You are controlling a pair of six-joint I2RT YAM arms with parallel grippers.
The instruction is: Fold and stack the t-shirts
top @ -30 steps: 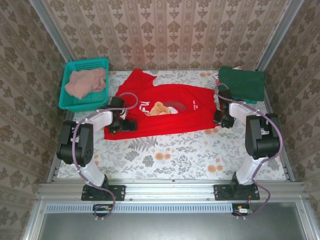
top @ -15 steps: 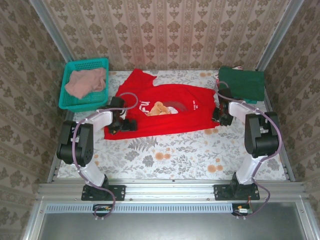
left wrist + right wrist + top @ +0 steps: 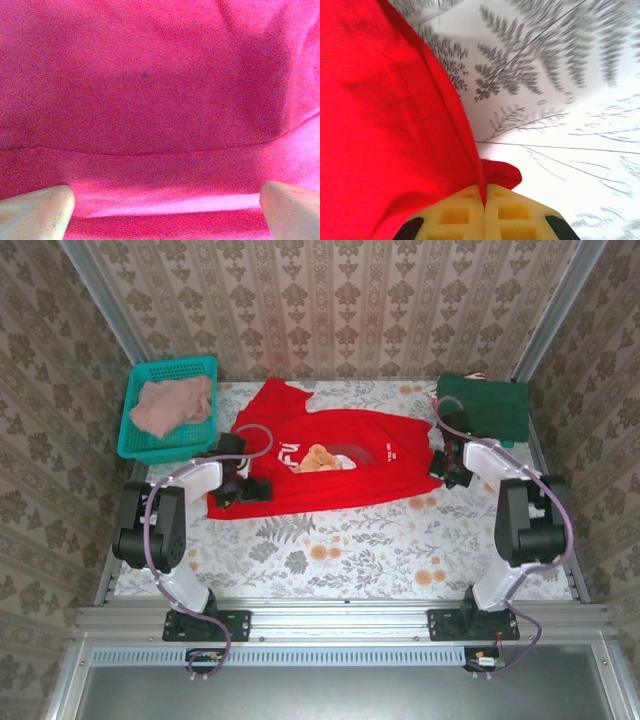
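The red t-shirt [image 3: 330,465] is lying spread across the middle of the floral worktop [image 3: 350,540], its teddy-bear print [image 3: 318,457] facing up (a few white letters are showing beside the bear). The left end effector [image 3: 245,490] is resting over the near left part of the shirt. In the left wrist view its pale fingertips [image 3: 35,210] are standing wide apart, with red cloth lying flat between them and nothing gripped.

The right end effector [image 3: 447,468] is sitting at the shirt's right edge. In the right wrist view its yellow pads [image 3: 455,215] are pressing together on a thin fold of the red cloth's edge, with the fern-patterned worktop showing beside it.

The dark green folded t-shirts [image 3: 485,405] are sitting at the far right corner of the worktop, just behind the right end effector. The dusty pink t-shirt [image 3: 170,405] is lying crumpled inside the teal basket [image 3: 135,445] at the far left corner, apart from the red shirt.
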